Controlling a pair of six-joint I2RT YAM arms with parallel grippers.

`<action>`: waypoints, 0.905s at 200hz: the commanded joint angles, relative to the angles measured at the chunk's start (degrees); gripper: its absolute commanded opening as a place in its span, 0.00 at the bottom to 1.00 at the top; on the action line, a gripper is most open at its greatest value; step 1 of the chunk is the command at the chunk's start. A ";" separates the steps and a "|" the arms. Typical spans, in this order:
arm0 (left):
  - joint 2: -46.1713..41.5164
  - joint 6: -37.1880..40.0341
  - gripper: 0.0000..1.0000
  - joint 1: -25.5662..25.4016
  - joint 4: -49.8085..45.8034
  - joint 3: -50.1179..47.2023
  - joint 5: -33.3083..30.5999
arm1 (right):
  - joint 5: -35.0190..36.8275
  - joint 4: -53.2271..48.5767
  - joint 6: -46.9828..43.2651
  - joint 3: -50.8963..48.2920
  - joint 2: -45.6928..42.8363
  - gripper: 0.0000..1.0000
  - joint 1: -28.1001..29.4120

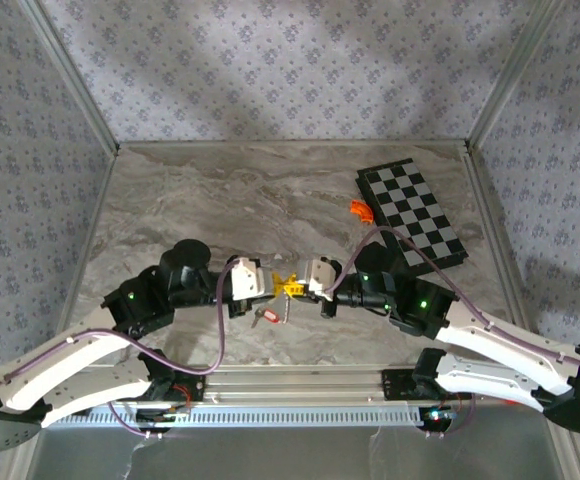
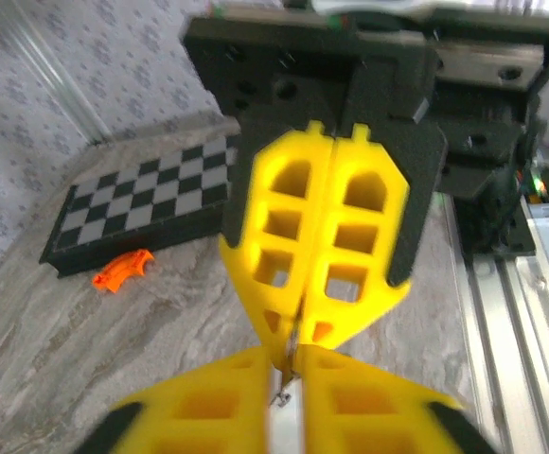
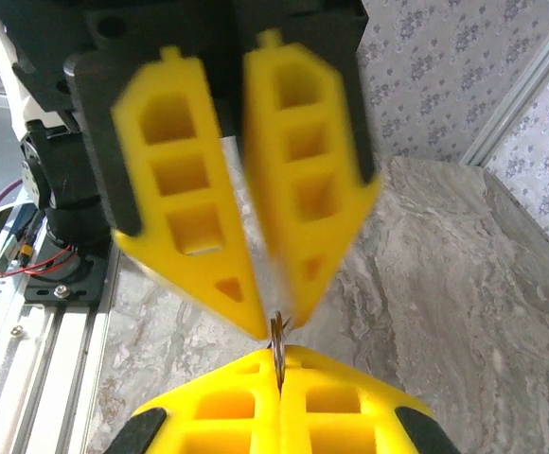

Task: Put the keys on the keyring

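1. the table point(image 1: 200, 200) is grey stone with pale wavy streaks, smooth and flat. a silver metal rail point(image 1: 300, 385) runs along its near edge.
2. the walls point(image 1: 270, 60) have grey paper with little flower shapes. shiny metal posts point(image 1: 70, 75) stand at the far corners.
3. a black and grey checker board point(image 1: 415, 210) lies far on the right. a small orange curved piece point(image 1: 360, 209) lies just beside its left edge.
4. the arms point(image 1: 80, 360) are white and black, with purple cables point(image 1: 217, 330). their fingers point(image 2: 360, 218) are bright yellow plastic, wedge shaped, with square holes.
5. the left gripper point(image 1: 281, 288) and the right gripper point(image 1: 299, 286) meet tip to tip in the middle, close to the near edge.
6. the right gripper's fingers are pressed tight together. they pinch the keyring point(image 3: 276, 333), a thin silver loop that sticks up from the seam between them.
7. the left gripper's fingers are close, with a thin gap. the loop's edge sits right at their tips, but i cannot tell if they squeeze it.
8. a key point(image 1: 264, 317) with a red head is just near of the grippers, a bit to the left. a small silver bit point(image 1: 286, 311) is just right of it, too small to tell what it is.
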 commanded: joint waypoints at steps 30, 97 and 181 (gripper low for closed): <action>-10.45 -8.05 0.22 -0.29 16.19 -9.69 -0.68 | -10.13 9.36 7.45 -2.44 -3.27 0.00 -3.52; -9.82 -10.57 0.20 -0.33 22.20 -12.22 2.30 | -19.56 21.38 15.83 -6.16 -3.85 0.00 -7.56; -6.56 -11.51 0.20 -0.33 27.83 -12.30 4.73 | -24.64 28.15 20.38 -7.66 -3.06 0.00 -8.64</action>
